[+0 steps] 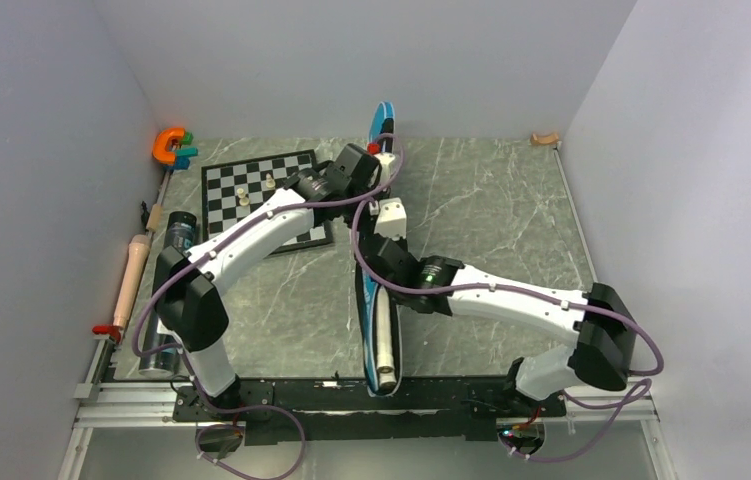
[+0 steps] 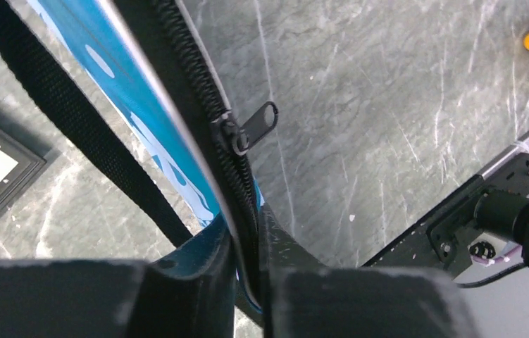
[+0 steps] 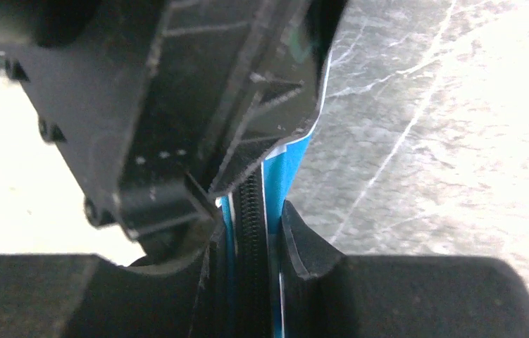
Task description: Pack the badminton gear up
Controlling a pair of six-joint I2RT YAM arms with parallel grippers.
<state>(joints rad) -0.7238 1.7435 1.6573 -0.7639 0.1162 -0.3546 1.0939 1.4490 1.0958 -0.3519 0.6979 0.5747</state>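
The blue bag (image 1: 382, 122) stands on edge down the middle of the table, its black zip facing up. A pale racket handle (image 1: 384, 345) shows inside its near end. My left gripper (image 1: 378, 168) is shut on the bag's zipped edge (image 2: 244, 204) near the middle of its length, just below the zip slider and pull tab (image 2: 247, 131). My right gripper (image 1: 389, 208) sits just on the near side of the left one. It is shut on the same zip edge (image 3: 251, 211), with the left gripper's body (image 3: 163, 105) directly ahead. A black tube (image 1: 178, 234) lies at the left, partly behind the left arm.
A chessboard (image 1: 241, 190) with small pale pieces lies left of the bag, under the left arm. An orange clamp (image 1: 169, 145) sits in the far left corner. The bag's black strap (image 2: 71, 120) hangs beside it. A pale rod (image 1: 132, 272) lies along the left rail.
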